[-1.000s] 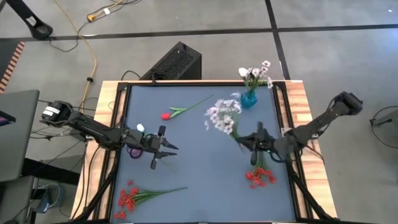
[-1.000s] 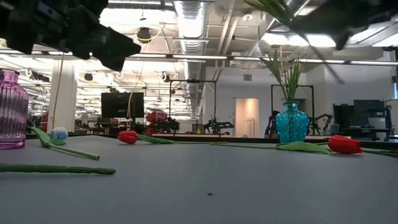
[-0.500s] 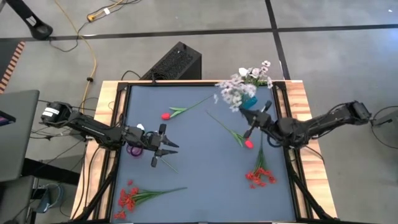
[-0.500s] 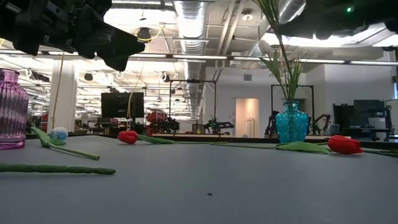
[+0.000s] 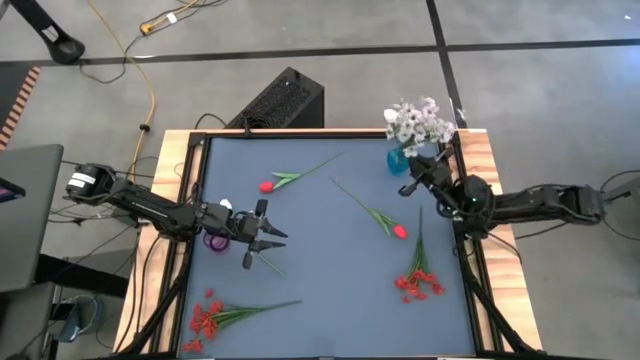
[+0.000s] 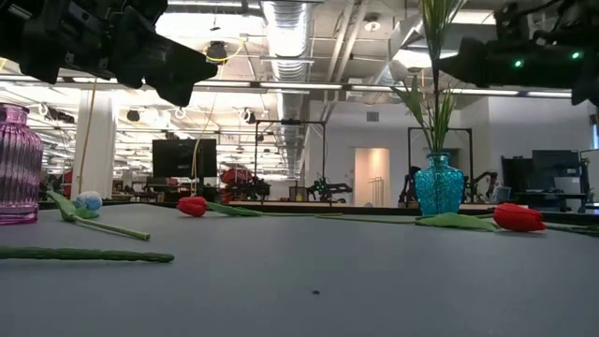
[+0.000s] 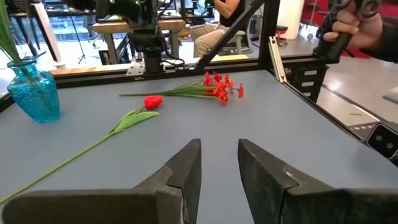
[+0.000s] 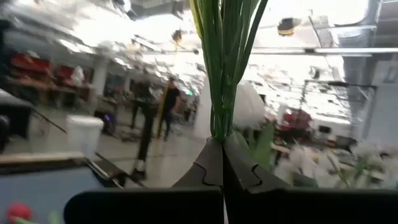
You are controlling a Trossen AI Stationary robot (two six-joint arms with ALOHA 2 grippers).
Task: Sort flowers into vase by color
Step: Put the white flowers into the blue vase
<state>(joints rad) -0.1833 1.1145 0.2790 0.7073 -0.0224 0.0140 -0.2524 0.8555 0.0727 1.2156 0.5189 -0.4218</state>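
My right gripper [image 5: 415, 178] is shut on a bunch of small white blossoms [image 5: 418, 124]. It holds the bunch upright over the blue vase [image 5: 398, 160] at the table's far right. In the low view the bunch's stems [image 6: 432, 37] stand above the blue vase [image 6: 439, 184]. My left gripper [image 5: 262, 236] hovers open at mid-left, beside the purple vase [image 5: 214, 241] and a white tulip bud [image 5: 226, 205]. Lying flat on the table are two red tulips [image 5: 267, 185] [image 5: 400, 231] and two red blossom clusters [image 5: 415, 285] [image 5: 205, 318]. My right gripper [image 8: 222, 146] pinches a bundle of thin green stems [image 8: 219, 127] between its two fingers, and the stems rise straight out of the fingertips. The bunch is lifted clear of the table and upright, blossoms on top. Whether the stems' lower ends are inside the blue vase cannot be told.
The table has a raised black frame and wooden side rails [image 5: 483, 150]. A laptop [image 5: 25, 215] and cables lie off the left edge. In the left wrist view a person [image 7: 354, 18] sits beyond the table's right side. The grey mat's middle and near strip [image 5: 330, 300] hold red flowers.
My right gripper has carried the white bunch from the table's right middle toward the far edge, up to the blue vase. The bunch has swung from slanting to upright. The red tulip that lay under the gripper now shows. My left arm has kept still.
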